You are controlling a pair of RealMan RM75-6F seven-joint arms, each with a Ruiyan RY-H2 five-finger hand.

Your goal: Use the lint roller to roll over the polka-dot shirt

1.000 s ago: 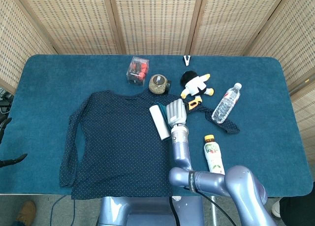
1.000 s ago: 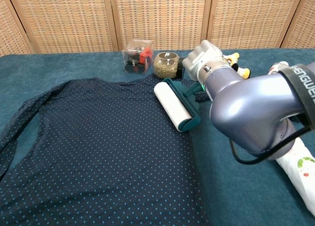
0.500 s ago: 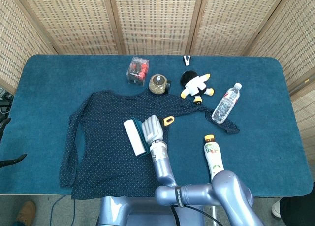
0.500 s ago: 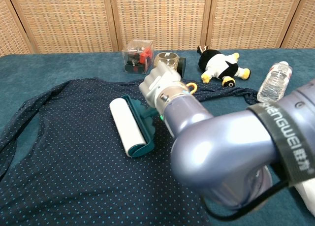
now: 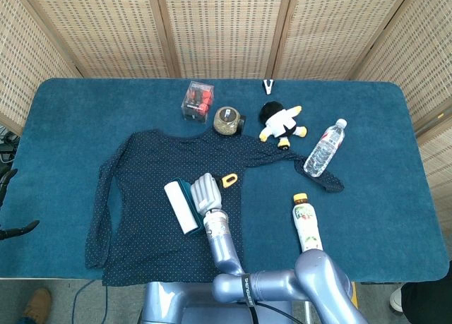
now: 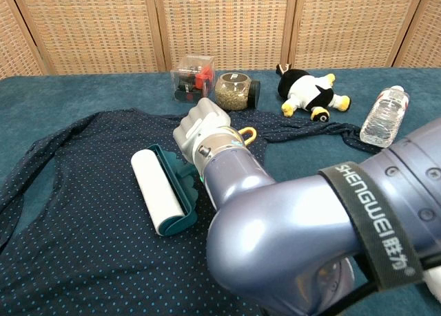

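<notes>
The navy polka-dot shirt [image 5: 141,190] [image 6: 76,219] lies flat on the blue table, one sleeve stretching right toward the bottles. My right hand [image 5: 205,191] [image 6: 201,129] grips the teal handle of the lint roller [image 5: 181,207] [image 6: 157,192]. The white roll rests on the middle of the shirt, and the handle's yellow end loop [image 5: 229,180] [image 6: 247,133] sticks out to the right of the hand. My left hand shows only at the left edge of the head view.
Behind the shirt stand a clear box with red contents [image 5: 197,100] [image 6: 193,78] and a jar on its side [image 5: 227,121] [image 6: 235,92]. A penguin plush [image 5: 281,123] [image 6: 308,93], a water bottle [image 5: 324,147] [image 6: 381,117] and a juice bottle [image 5: 306,221] lie to the right.
My right hand has carried the lint roller leftward and toward me, from the shirt's right edge onto its middle.
</notes>
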